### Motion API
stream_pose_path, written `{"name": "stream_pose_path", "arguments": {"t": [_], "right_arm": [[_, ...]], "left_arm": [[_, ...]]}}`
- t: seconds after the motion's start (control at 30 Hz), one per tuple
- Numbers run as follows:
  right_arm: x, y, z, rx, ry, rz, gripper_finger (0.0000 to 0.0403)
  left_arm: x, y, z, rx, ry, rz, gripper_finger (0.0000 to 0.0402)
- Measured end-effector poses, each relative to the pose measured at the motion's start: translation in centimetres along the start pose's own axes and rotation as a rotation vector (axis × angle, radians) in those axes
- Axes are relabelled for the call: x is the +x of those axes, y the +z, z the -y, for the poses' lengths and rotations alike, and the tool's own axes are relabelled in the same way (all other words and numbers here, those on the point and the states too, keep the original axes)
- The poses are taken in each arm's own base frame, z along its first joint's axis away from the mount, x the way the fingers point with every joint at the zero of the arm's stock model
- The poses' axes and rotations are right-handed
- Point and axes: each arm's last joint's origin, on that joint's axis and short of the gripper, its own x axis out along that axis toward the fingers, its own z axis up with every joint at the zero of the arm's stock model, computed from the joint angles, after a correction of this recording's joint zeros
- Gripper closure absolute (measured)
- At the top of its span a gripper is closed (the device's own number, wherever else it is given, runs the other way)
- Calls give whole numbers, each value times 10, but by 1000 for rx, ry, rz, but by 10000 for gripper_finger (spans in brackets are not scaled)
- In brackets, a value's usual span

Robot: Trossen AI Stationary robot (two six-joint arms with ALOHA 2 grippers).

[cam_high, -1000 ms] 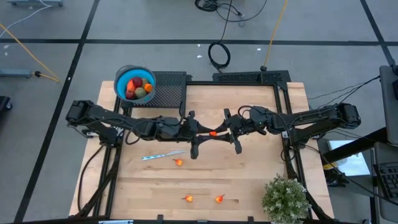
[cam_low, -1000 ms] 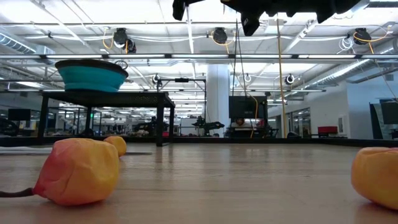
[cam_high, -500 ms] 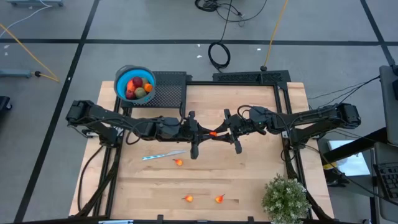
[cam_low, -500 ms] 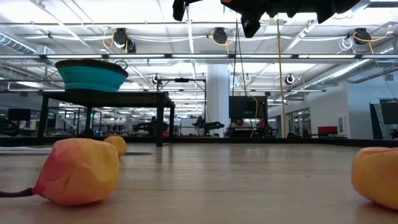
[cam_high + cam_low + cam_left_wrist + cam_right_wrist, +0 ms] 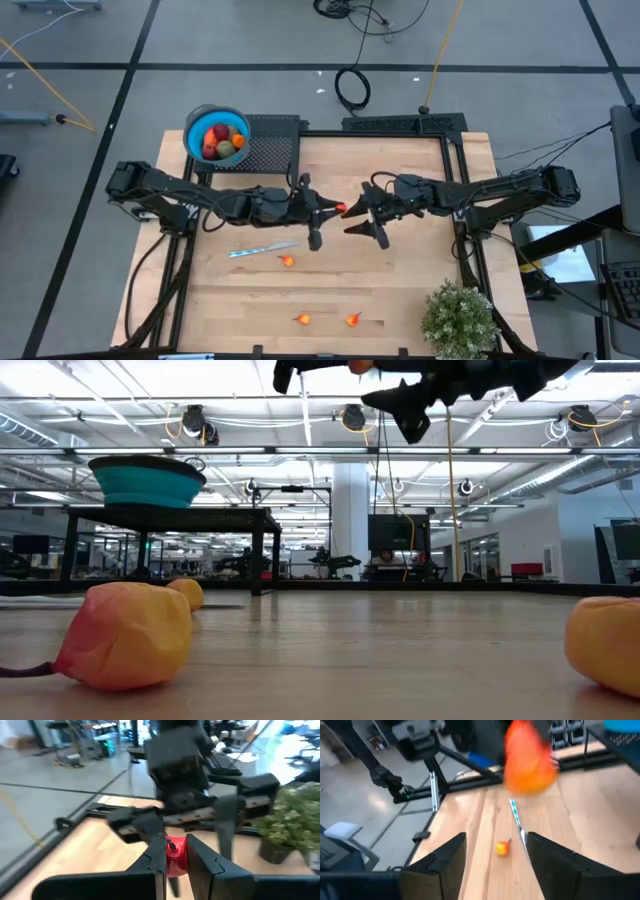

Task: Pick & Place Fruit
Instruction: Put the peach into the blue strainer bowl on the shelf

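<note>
The left hand is clamped on a small orange-red fruit above the counter's middle. The right hand, fingers spread apart, hovers just beside it, holding nothing.

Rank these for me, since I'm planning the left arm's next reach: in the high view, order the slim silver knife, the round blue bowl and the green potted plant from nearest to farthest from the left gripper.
1. Slim silver knife: just below the left gripper, on the wood.
2. Round blue bowl: off the table's top-left corner.
3. Green potted plant: bottom-right corner, farthest.
</note>
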Motion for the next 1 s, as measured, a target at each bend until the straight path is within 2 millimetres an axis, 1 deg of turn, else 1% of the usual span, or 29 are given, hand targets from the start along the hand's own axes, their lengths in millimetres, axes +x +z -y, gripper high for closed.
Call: {"name": "stream_pose_path", "arguments": {"t": [0.07, 0.2, 0.4, 0.63, 0.9, 0.93, 1.0], "right_arm": [[0, -2, 1, 25, -7, -23, 195], [0, -7, 2, 61, -21, -73, 198], [0, -9, 2, 65, -27, -91, 225], [0, -9, 2, 29, -25, -91, 292], [-1, -8, 4, 2, -29, -81, 384], [-1, -8, 4, 2, -30, -80, 393], [-1, -7, 4, -2, -28, -71, 399]], "left_arm": [[-3, 4, -2, 6, 45, 16, 362], [-17, 15, -11, 6, 201, 27, 362], [-52, 32, -27, 18, 444, -4, 362], [-93, 46, -44, 49, 650, -31, 362], [-132, 58, -63, 34, 793, -24, 362], [-136, 59, -66, 32, 813, -21, 362], [-144, 62, -71, 26, 842, -14, 362]]}}
